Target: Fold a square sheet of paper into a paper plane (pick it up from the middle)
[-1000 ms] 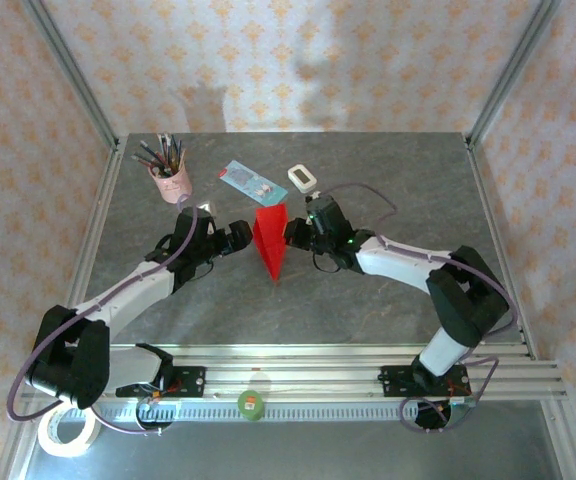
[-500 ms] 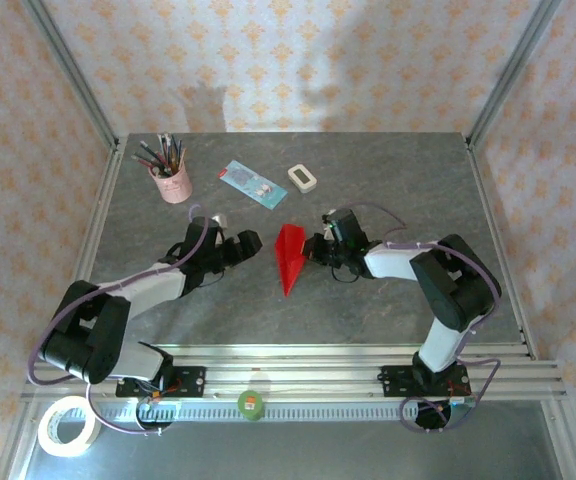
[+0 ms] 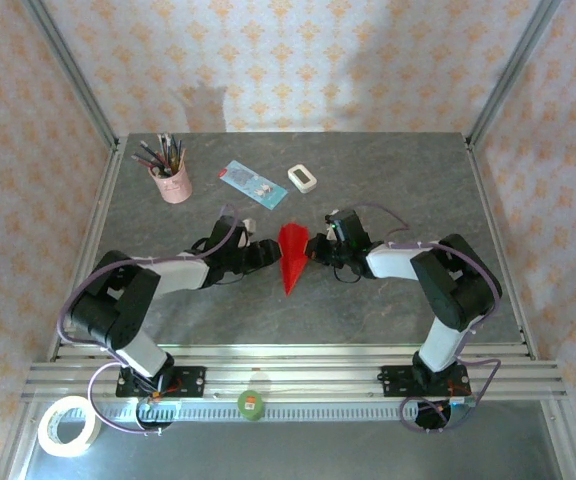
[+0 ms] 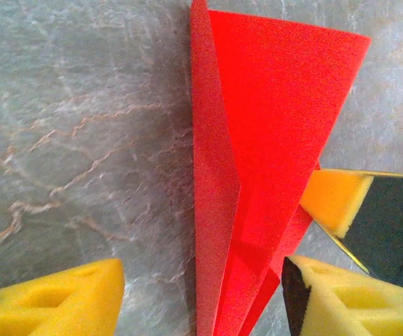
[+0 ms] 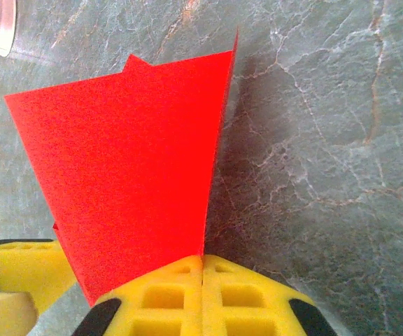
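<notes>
Top external shows the paper plane in the middle of the table, tip toward the near edge, its right side pinched in the closed right gripper, while the left gripper, jaws parted, straddles its left side

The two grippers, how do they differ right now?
The left gripper has its jaws apart, straddling the plane's left side without clamping it. The right gripper has its jaws pressed shut on the plane's edge. In the top view the left one reaches the plane from its left side and the right one from its right side. Both have yellow foam pads and sit low over the table.
</notes>
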`<state>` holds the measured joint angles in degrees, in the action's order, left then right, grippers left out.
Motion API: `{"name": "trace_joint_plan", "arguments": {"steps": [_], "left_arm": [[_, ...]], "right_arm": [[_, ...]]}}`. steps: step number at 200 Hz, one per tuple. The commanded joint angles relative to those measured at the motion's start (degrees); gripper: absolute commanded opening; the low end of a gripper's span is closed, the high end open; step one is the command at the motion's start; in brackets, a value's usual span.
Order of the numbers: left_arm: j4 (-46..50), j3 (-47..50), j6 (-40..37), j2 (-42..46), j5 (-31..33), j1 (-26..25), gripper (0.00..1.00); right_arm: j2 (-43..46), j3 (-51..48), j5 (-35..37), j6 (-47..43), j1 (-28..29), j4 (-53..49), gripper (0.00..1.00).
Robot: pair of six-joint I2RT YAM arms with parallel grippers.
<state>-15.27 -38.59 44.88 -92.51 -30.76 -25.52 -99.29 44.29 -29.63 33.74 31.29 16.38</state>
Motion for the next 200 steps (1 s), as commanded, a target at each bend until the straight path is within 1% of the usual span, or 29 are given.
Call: {"name": "trace_joint_plan", "arguments": {"steps": [1, 29, 41, 64, 77, 122, 164, 200], "left_arm": [[-0.11, -3.21, -1.02, -2.33, 0.55, -0.08, 0.56], [-0.53, -5.42, -1.42, -5.77, -0.37, -0.06, 0.45], [-0.62, -6.26, -1.55, -6.97, -0.61, -0.05, 0.42], [-0.14, -7.67, -1.86, -8.78, -1.06, 0.07, 0.33], [0.06, -7.91, -2.08, -9.01, -0.69, 0.29, 0.26], [-2.61, -5.50, -0.82, -7.84, 0.18, 1.54, 0.08], [-6.59, -1.74, 0.87, -4.05, 1.67, 1.80, 0.06], [-11.15, 1.52, 3.49, -2.95, 1.75, 1.79, 0.05]], "right_arm": [[-0.75, -0.55, 0.29, -0.80, -0.25, 1.22, 0.05], [-0.82, -0.61, 0.61, -0.77, -0.23, 1.06, 0.04], [-0.82, -0.61, 0.58, -0.69, -0.24, 1.00, 0.04], [-0.82, -0.66, 0.84, -0.67, -0.26, 0.82, 0.04], [-0.66, -0.70, 1.06, -0.68, -0.24, 0.76, 0.04], [1.09, -0.92, 2.40, -0.47, -0.28, 0.52, 0.04], [4.13, -2.08, 4.97, -0.16, -0.40, 0.47, 0.03], [3.37, -2.63, 4.93, 0.16, -0.43, 0.86, 0.03]]}}
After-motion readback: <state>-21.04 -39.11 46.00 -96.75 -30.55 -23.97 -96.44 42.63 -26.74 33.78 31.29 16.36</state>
